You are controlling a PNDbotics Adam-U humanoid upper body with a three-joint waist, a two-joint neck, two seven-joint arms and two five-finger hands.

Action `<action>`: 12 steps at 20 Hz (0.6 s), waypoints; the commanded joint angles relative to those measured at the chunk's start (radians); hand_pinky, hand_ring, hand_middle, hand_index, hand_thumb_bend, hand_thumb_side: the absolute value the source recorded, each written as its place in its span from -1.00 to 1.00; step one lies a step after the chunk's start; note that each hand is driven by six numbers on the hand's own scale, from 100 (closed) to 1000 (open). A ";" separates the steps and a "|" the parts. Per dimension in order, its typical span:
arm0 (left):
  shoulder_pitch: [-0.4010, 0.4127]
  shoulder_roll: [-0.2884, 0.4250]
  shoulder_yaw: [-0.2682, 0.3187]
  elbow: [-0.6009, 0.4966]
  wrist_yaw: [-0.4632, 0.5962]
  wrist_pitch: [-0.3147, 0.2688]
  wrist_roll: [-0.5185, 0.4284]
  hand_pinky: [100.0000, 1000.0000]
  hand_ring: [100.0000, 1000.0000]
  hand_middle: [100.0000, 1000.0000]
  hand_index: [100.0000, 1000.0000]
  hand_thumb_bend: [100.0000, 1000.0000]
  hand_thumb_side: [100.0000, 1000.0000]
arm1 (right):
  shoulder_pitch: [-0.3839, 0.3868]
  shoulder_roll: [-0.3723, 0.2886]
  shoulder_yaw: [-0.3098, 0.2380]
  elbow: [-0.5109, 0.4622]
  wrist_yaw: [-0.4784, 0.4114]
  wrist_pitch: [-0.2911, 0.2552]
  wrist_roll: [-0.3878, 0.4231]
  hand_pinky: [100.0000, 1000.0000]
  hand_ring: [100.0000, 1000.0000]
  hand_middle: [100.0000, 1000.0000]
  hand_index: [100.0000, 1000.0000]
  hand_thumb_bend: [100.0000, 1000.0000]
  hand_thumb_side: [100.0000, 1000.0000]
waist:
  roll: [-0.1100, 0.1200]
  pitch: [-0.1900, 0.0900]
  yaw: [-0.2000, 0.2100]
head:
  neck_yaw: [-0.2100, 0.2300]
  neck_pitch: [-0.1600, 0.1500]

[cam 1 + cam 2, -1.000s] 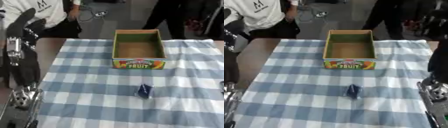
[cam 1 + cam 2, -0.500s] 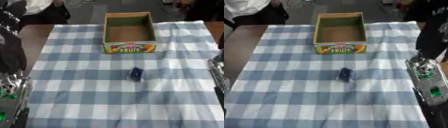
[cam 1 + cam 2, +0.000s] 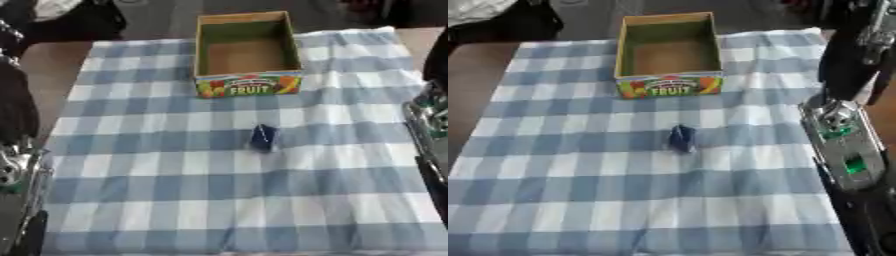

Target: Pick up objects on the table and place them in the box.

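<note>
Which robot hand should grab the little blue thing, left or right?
Probably the right. The small blue object lies alone on the checked cloth, below the fruit box. The right arm stands beside it but higher up; the left arm sits lower and further off.

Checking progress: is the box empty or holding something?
Empty: the box shows only bare brown floor; the small blue object lies outside on the cloth.

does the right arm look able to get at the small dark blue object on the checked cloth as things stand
Probably yes: the small dark blue object lies alone on the blue and white checked cloth, nearer than the cardboard fruit box. Nothing stands between it and the right arm.
</note>
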 commanded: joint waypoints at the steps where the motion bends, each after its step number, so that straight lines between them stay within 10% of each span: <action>1: -0.002 0.026 0.005 -0.008 -0.001 -0.003 -0.005 0.69 0.45 0.71 0.68 -0.61 1.00 | -0.070 -0.057 0.027 0.053 0.070 0.023 0.065 -0.26 0.16 0.21 0.40 -1.00 1.00 | -0.003 -0.015 0.002 | -0.027 0.001; 12: 0.009 0.025 -0.001 -0.007 0.008 -0.006 -0.011 0.69 0.44 0.71 0.67 -0.62 1.00 | -0.384 -0.119 0.177 0.471 0.405 -0.016 0.327 0.20 0.47 0.61 0.64 -1.00 1.00 | -0.010 -0.018 0.021 | -0.019 -0.006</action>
